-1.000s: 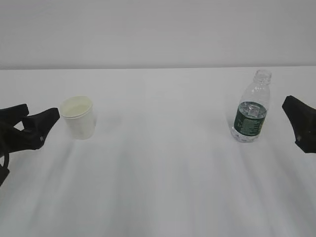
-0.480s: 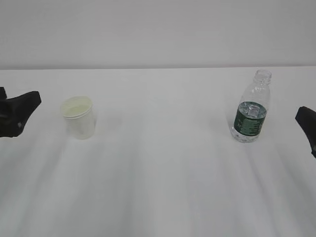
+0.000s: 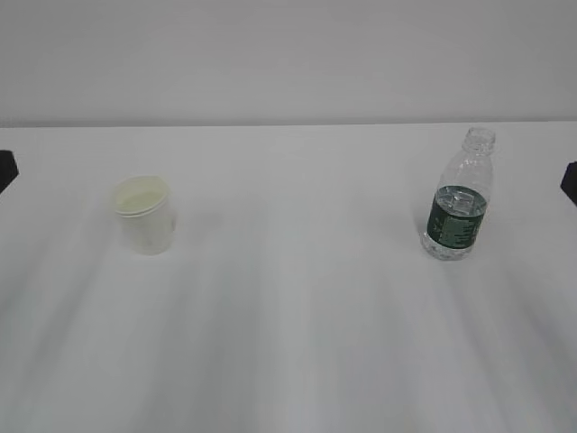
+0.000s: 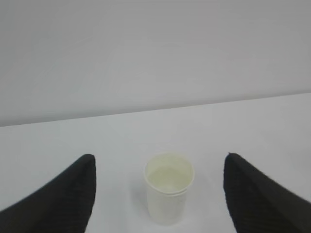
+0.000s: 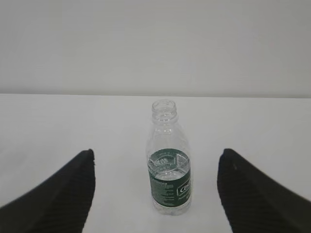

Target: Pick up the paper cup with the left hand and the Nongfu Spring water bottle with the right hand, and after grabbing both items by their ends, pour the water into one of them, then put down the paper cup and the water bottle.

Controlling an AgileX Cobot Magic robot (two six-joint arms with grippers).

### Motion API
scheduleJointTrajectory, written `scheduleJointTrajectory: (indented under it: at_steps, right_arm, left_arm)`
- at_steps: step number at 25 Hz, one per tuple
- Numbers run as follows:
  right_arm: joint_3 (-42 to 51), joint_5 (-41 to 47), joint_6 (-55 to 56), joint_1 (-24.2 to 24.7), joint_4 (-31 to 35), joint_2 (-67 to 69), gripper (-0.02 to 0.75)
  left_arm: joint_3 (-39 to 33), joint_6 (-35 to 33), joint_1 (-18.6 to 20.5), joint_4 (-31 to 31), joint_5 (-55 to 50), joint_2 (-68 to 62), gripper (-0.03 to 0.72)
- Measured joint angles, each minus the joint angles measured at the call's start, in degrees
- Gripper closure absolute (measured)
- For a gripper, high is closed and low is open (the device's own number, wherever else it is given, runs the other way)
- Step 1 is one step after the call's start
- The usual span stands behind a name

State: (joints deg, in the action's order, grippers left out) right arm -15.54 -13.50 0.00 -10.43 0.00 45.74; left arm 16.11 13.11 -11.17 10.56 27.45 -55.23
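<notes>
Paper cup (image 3: 142, 215) upright on desk (image 3: 288, 343), bottle (image 3: 460, 200) upright, uncapped, well apart. Left hand (image 4: 158, 194) released, spread before cup; right hand (image 5: 155, 191) released, facing bottle.

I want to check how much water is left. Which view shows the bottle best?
The right wrist view: the bottle stands centred and close, capless, with the waterline visible at the label. The exterior view shows it smaller, at the right. The left wrist view does not show it.
</notes>
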Motion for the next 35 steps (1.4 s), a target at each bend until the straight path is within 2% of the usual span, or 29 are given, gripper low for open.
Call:
scheduleJointTrajectory:
  at_steps: [9, 12, 17, 25, 35]
  right_arm:
    - [-4.34, 17.33, 0.0, 0.0, -1.61, -9.91, 0.15]
    - [-4.71, 20.4, 0.0, 0.0, -1.75, -12.49, 0.15]
    - [-4.71, 25.79, -0.31, 0.0, -1.75, -16.98, 0.15]
    - [-5.06, 33.73, -0.31, 0.0, -1.75, -25.21, 0.15]
    - [-11.75, 51.64, -0.31, 0.0, -1.52, -30.5, 0.15]
  left_arm:
    - [-0.28, 0.53, 0.0, -0.08, -18.14, 19.05, 0.106]
    - [-0.28, 0.53, 0.0, -0.22, -23.2, 22.58, 0.111]
    - [0.16, 0.71, 0.0, -1.96, -30.13, 25.91, 0.112]
    - [6.09, 0.71, 0.0, -3.14, -42.49, 29.29, 0.139]
    - [9.82, 0.8, 0.0, -6.07, -55.77, 37.31, 0.173]
